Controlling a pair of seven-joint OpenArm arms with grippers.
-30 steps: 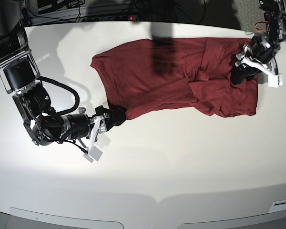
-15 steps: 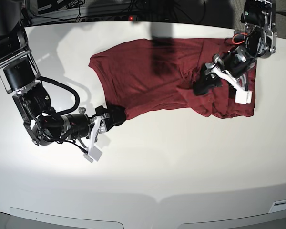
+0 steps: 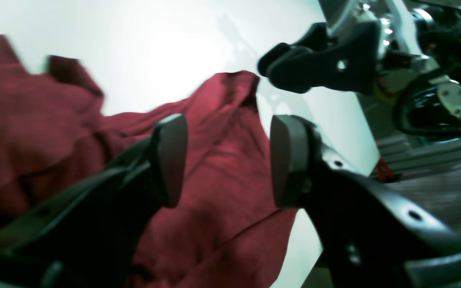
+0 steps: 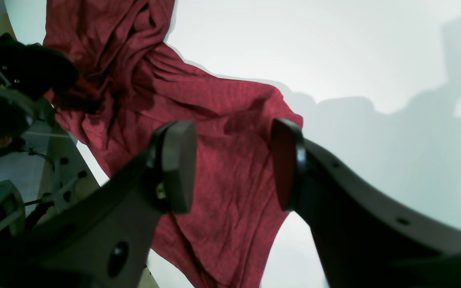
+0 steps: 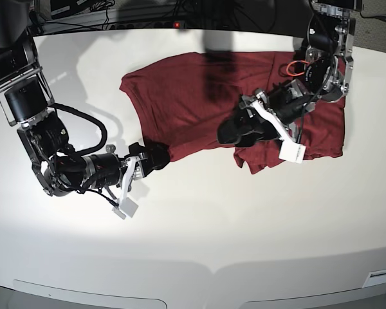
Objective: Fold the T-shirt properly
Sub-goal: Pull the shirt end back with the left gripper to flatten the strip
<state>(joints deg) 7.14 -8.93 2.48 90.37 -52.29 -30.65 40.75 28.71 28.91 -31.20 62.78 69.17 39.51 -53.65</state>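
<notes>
The desk point(image 5: 199, 232) carries the T-shirt point(image 5: 180, 96) spread along its far edge, one end doubled over in a loose heap. The left gripper point(image 5: 235, 132) hovers over the shirt's middle, jaws parted with nothing between them — likely placed to pick a new hold. The right gripper point(image 5: 156, 156) sits at the near hem, jaws apart — whether it pinches cloth I cannot tell.

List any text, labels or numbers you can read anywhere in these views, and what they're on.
None readable. The shirt is plain, with no print or visible tag. The white table carries no markings. No lettering shows on the left gripper, the right gripper or either arm.
</notes>
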